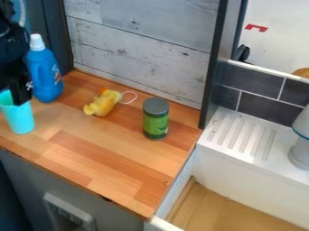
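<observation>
The black hand (14, 95) is hanging at the left, right by the rim of the cyan cup (19, 118); whether it is pinching the cup or only lying against it, I cannot tell, nor whether it is spread or pressed together. The cup is looking upright, standing on the left part of the desk (114, 155), near its front edge.

The likeliest mishap is the cup tipping: the hand is meeting it high up, so a sideways nudge could be rocking it over, and a slide frontward could be sending it off the desk. A weak or off-centre pinch could be letting the smooth wall slip or turn.

The blue bottle (43, 74) is standing tall just behind the cup and close beside the hand, so it is crowding that side; a swing that way could be knocking it down. Farther right, the yellow toy (104, 103) is lying with its white loop (128, 97) sticking out, which could be snagging on a low pass. The green can (156, 119) is standing beyond it, and the dark post (216, 63) is rising between the desk and the white rack (241, 135), blocking a low sideways path at the back.
</observation>
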Robot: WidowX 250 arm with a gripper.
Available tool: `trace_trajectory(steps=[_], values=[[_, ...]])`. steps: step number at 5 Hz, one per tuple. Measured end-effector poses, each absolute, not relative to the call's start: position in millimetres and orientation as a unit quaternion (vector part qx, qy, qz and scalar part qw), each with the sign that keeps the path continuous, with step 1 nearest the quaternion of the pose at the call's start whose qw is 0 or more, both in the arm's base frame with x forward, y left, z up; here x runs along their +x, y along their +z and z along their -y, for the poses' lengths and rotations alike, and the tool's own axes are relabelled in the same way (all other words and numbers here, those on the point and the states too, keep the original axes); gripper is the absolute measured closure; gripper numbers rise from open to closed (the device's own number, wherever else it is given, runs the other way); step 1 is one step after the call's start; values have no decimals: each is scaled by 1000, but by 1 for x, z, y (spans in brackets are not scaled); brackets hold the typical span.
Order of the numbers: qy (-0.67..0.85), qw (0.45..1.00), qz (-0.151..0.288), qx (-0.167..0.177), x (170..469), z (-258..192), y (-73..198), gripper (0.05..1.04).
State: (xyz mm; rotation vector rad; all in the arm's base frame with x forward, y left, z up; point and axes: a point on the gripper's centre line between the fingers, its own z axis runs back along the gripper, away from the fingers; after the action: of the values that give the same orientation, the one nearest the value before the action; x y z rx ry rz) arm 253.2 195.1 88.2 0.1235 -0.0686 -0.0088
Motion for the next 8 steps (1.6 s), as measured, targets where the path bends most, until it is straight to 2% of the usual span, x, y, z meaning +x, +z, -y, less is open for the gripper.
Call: trace_trajectory(steps=[1,2,4,5,6,8], values=[[-5,998,27,56,254,-193,84,82],[-13,999,23,36,258,-187,72,82],[-20,997,46,50,264,-189,67,82],[-9,999,18,49,259,-192,51,118],[-4,999,-8,52,255,-196,36,242],[-11,999,-5,43,258,-196,36,744]])
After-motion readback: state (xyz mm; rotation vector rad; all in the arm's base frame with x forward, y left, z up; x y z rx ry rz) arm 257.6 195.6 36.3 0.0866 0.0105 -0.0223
